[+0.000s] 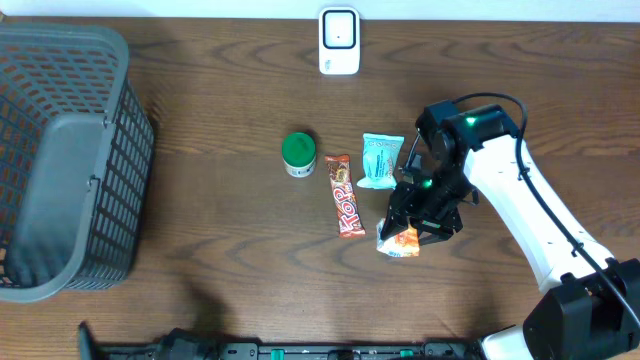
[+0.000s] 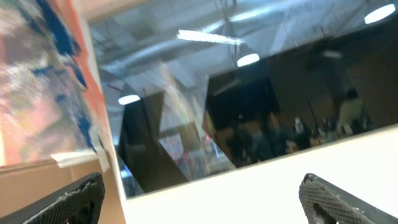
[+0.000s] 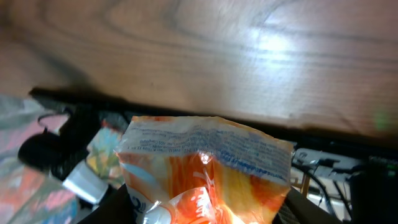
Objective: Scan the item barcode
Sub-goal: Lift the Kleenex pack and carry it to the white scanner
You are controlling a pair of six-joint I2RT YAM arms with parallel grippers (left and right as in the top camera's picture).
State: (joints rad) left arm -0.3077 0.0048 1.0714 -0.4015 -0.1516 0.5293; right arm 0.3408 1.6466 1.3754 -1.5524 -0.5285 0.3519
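The right gripper (image 1: 412, 225) is pinching the packet (image 1: 400, 243) well apart from the scanner (image 1: 339, 41), on the robot's side. It should be lifting the packet there, barcode facing the scanner, without crumpling it. The left gripper (image 2: 205, 202) is gaping wide, empty.

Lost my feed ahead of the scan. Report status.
Left gripper open, empty. Right gripper shut on orange packet. Teal pouch lies between it and scanner.
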